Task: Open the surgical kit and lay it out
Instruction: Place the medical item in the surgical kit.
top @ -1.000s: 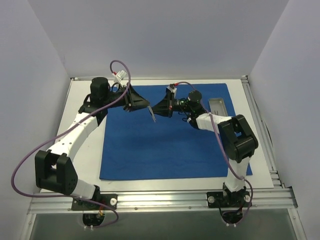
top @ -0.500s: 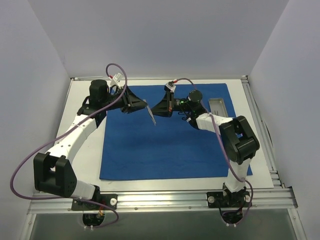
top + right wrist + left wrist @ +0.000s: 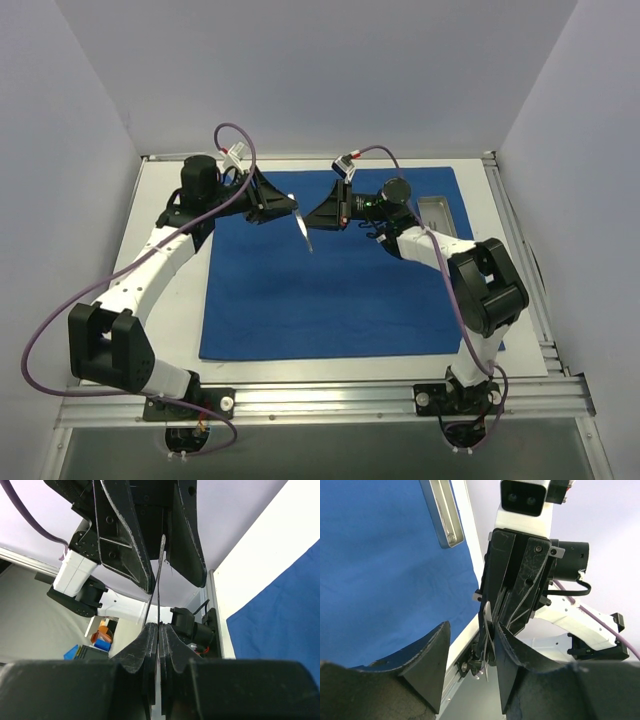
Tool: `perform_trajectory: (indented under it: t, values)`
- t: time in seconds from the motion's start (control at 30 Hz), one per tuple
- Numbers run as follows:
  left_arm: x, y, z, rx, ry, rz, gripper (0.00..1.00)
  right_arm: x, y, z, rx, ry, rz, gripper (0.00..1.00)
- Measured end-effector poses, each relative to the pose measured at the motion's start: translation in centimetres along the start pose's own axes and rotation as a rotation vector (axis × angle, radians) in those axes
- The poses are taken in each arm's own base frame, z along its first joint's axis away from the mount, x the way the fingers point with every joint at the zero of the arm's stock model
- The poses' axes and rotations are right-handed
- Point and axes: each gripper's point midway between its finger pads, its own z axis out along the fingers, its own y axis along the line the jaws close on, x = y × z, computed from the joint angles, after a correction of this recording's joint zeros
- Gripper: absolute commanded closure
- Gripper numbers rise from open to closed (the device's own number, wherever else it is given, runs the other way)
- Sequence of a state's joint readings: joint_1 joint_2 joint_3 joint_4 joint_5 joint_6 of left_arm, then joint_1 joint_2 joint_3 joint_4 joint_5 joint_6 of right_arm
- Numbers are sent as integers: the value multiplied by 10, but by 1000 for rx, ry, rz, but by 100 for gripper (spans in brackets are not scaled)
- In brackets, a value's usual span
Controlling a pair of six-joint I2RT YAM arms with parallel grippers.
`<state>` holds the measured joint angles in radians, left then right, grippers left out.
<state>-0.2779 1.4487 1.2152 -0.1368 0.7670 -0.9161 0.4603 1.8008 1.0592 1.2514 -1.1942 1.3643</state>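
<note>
The surgical kit's royal-blue cloth lies spread flat on the table. Above its far part my two grippers meet tip to tip. My right gripper is shut on thin silver tweezers, which hang in the air over the cloth. My left gripper is open, its jaws either side of the tweezers' other end. The tweezers sit close against the right-hand finger, with a wide gap to the other finger. No other instruments are in view.
A narrow metal tray lies on the cloth's far right corner. White table borders the cloth on the left, with a metal frame rail along the near edge and walls close on three sides.
The right arm's wrist and elbow have shifted slightly right, and the left gripper has edged closer round the tweezers. The tweezers stay in the right grip at almost the same spot.
</note>
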Motion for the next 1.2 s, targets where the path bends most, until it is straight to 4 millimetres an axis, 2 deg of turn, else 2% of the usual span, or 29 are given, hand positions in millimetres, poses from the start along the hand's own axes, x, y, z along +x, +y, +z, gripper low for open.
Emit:
perform_trajectory:
  t: [0.27,0.37,0.4,0.43,0.47,0.53,0.6,0.63,0.7,0.8,0.83,0.87,1.03,1.2]
  values:
    - [-4,-8,2,29,-14,2,62,4,4,4,-10,12,14,100]
    - [-7,-12,3,50,-22,8,77,5,4,4,-12,14,12,100]
    - [-7,-14,3,57,-24,11,88,5,4,4,-13,13,10,100]
    - [-7,-15,3,63,-22,11,94,5,4,4,-13,13,9,100]
    - [-8,-18,3,73,-20,8,98,4,4,4,-13,13,3,100]
    - [-7,-23,3,94,-17,17,98,5,3,5,-15,14,-34,100]
    - [-7,-24,3,106,-14,25,98,5,2,5,-13,14,-94,87]
    - [-7,-23,2,106,-15,28,98,4,-1,6,2,13,-115,74]
    - [-6,-22,1,110,-8,23,98,2,-7,6,49,18,-151,68]
    - [-9,-16,-2,108,-11,23,98,-4,-18,5,147,32,-199,51]
    - [-9,-13,-4,100,-8,21,98,-8,-20,4,180,32,-216,41]
    - [-10,-8,-6,88,-7,22,98,-11,-23,1,209,33,-238,40]
    - [-5,27,-13,-52,28,28,98,-27,-51,-33,435,33,-294,41]
    - [-16,71,-10,-305,89,86,98,-39,-88,-97,775,52,-286,45]
